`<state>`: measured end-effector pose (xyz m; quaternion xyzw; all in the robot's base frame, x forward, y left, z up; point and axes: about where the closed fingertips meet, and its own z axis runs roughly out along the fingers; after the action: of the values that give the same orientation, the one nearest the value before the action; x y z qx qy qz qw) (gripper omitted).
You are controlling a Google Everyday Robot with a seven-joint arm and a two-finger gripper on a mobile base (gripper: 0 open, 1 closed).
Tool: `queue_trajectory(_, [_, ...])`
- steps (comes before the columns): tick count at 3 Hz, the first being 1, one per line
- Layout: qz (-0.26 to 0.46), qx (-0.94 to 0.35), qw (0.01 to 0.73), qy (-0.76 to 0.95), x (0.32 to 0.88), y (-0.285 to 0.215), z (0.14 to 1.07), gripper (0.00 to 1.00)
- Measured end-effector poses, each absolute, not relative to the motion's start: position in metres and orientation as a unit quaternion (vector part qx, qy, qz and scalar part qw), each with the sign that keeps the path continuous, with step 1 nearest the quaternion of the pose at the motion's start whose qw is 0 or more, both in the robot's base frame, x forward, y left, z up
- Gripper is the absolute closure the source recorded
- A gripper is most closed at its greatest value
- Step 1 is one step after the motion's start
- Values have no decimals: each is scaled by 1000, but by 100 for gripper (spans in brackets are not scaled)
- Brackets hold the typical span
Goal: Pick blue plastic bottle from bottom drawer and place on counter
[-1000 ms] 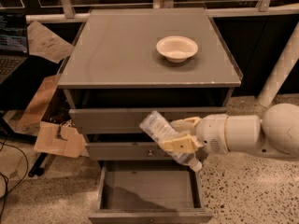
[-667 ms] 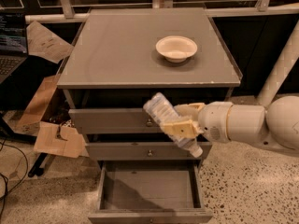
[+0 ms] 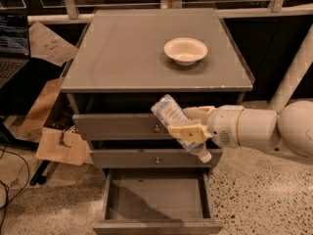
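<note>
The blue plastic bottle (image 3: 172, 117) is held tilted in front of the top drawer face, its base up-left and its white cap down-right. My gripper (image 3: 191, 122) is shut on it, cream fingers (image 3: 190, 130) clamped across its middle, with the white arm reaching in from the right. Below, the bottom drawer (image 3: 155, 199) stands pulled open with a bare grey interior. The counter (image 3: 127, 50) is the grey top of the cabinet, just above and behind the bottle.
A white bowl (image 3: 185, 50) sits right of the middle of the counter. Torn cardboard (image 3: 55, 146) and a laptop (image 3: 12, 48) lie left of the cabinet. A white pipe (image 3: 293, 77) slants at the right. The two upper drawers are shut.
My gripper has carried the bottle upward, from in front of the middle drawer to the level of the top drawer, closer to the counter's front edge.
</note>
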<state>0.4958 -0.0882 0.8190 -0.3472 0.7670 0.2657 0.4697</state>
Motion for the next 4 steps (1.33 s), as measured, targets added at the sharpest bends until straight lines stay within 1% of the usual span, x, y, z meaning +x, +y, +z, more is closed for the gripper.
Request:
queue_trajectory(1, [258,-338,482,766,499,-89,825,100])
queue_trajectory(2, [235,-339,508,756,511,-97,854,100])
queue_trajectory(3, [206,-340,524,753,530,-112,880,100])
queue_trajectory(4, [172,-343,535,753,551,-138,903,100])
